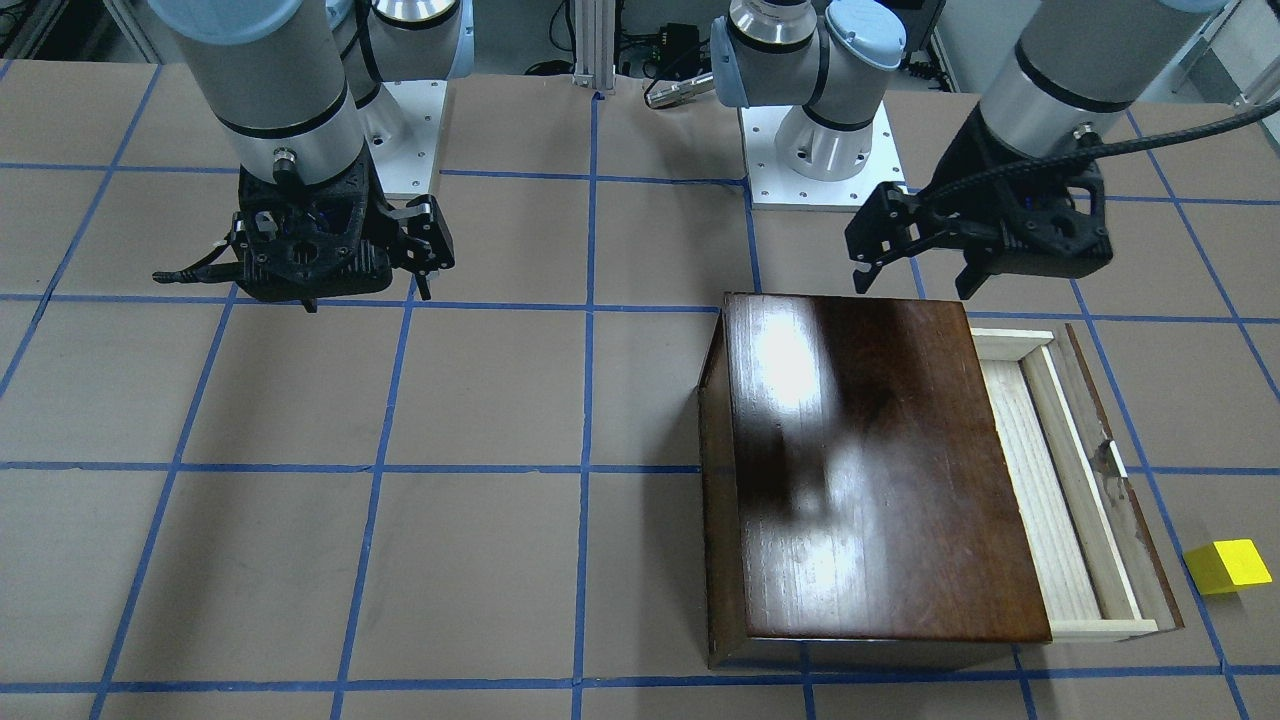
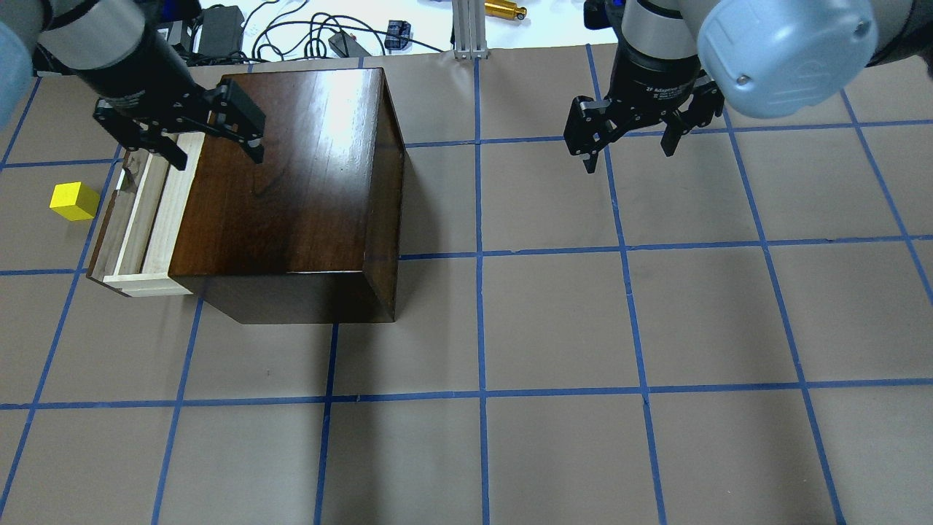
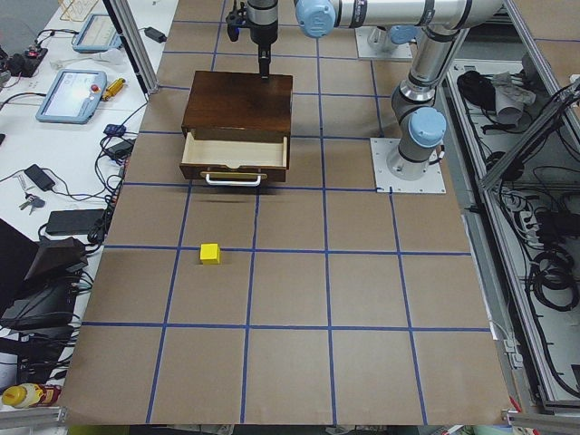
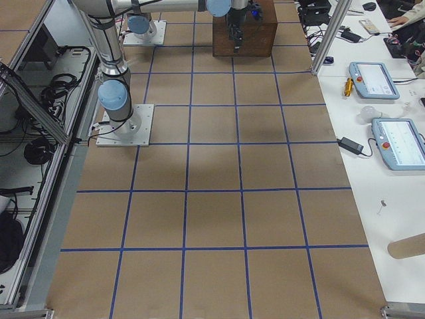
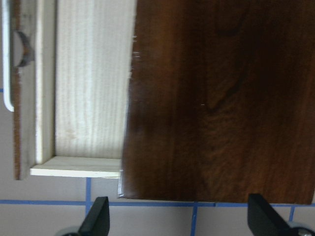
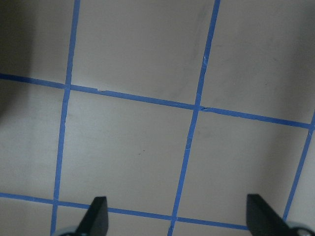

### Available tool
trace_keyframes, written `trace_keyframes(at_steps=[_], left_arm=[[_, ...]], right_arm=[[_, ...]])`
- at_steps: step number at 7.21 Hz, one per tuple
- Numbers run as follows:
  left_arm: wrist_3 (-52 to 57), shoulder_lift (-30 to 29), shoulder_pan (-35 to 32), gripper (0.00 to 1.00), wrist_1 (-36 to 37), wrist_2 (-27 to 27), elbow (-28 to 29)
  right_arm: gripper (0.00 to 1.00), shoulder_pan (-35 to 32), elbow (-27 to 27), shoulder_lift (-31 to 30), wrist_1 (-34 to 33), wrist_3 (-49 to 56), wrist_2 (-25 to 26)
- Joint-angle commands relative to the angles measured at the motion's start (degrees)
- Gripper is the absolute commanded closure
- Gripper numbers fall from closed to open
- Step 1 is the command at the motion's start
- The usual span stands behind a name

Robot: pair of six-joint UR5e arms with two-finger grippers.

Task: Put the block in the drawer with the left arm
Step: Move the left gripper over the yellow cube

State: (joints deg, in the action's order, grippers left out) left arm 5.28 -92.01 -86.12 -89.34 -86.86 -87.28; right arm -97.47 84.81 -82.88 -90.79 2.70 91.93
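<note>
Tabletop [image 2: 554, 321], brown with blue tape grid [image 2: 480, 321], bears wooden box [image 2: 291, 168] and block [image 2: 74, 201].

The tabletop [image 2: 554, 328] is a flat brown surface crossed by blue tape lines [image 2: 479, 255] that form a square grid. A glossy dark-brown wooden box [image 2: 291, 182] stands on the robot's left half, its drawer [image 2: 157, 211] pulled out toward the table's left end. A small yellow block [image 2: 73, 201] lies on the bare surface beyond the drawer's front panel, apart from it. Pale base plates [image 1: 770, 185] sit at the robot's edge.
</note>
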Motion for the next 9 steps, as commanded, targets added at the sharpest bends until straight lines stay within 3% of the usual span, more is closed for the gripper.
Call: trace_keyframes(at_steps=[1, 9], left_arm=[[-0.7, -0.4, -3.1, 0.0, 1.2, -4.0, 0.4], [2.4, 1.7, -0.3, 0.0, 1.2, -4.4, 0.4]], right_arm=[[0.0, 0.0, 0.0, 0.0, 0.0, -0.1, 0.0], [0.0, 0.0, 0.0, 0.0, 0.0, -0.1, 0.0]])
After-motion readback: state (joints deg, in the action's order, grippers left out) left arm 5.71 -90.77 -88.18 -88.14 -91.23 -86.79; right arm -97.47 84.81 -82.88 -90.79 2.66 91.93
